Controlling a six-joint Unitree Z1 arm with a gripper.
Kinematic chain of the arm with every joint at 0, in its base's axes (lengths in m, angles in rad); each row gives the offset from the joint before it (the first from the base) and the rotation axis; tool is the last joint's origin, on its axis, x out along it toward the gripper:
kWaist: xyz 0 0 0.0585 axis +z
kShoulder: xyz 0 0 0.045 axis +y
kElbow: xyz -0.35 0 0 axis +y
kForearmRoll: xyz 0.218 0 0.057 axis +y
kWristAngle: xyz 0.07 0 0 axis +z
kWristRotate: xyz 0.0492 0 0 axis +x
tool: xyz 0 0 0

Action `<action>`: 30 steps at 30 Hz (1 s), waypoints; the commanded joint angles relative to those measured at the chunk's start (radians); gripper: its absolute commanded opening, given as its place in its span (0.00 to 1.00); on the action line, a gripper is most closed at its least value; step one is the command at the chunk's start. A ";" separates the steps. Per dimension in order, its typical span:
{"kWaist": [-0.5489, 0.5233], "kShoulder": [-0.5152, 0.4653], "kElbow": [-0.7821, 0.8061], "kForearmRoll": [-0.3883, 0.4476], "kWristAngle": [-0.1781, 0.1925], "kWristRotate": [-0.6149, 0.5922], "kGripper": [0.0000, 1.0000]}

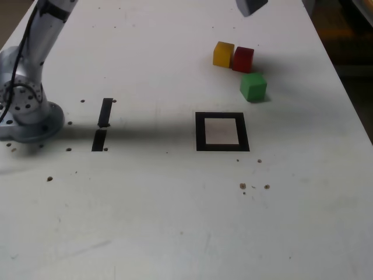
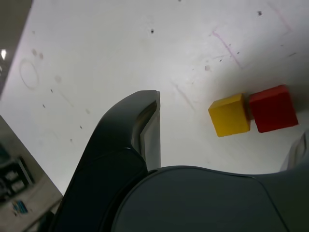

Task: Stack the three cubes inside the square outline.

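Note:
Three cubes sit close together on the white table, beyond the square outline (image 1: 200,132). The yellow cube (image 1: 223,54) touches the red cube (image 1: 243,59), and the green cube (image 1: 253,86) stands just in front of the red one. The outline is a black frame with a pale centre and has nothing inside it. Only a grey tip of my gripper (image 1: 252,5) shows at the top of the exterior view, above and behind the cubes. In the wrist view its dark finger (image 2: 145,125) stands wide of the yellow cube (image 2: 230,115) and red cube (image 2: 273,108). The gripper is open and holds nothing.
The arm's grey base (image 1: 26,111) stands at the exterior view's left. Two short black strips (image 1: 105,112) (image 1: 99,140) lie beside it. The table's edge (image 1: 344,87) runs along the exterior view's right, with dark floor beyond. Small dark specks (image 1: 243,186) dot the tabletop.

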 commanded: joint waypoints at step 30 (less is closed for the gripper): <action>-0.028 0.040 0.209 -0.317 -0.095 0.870 0.88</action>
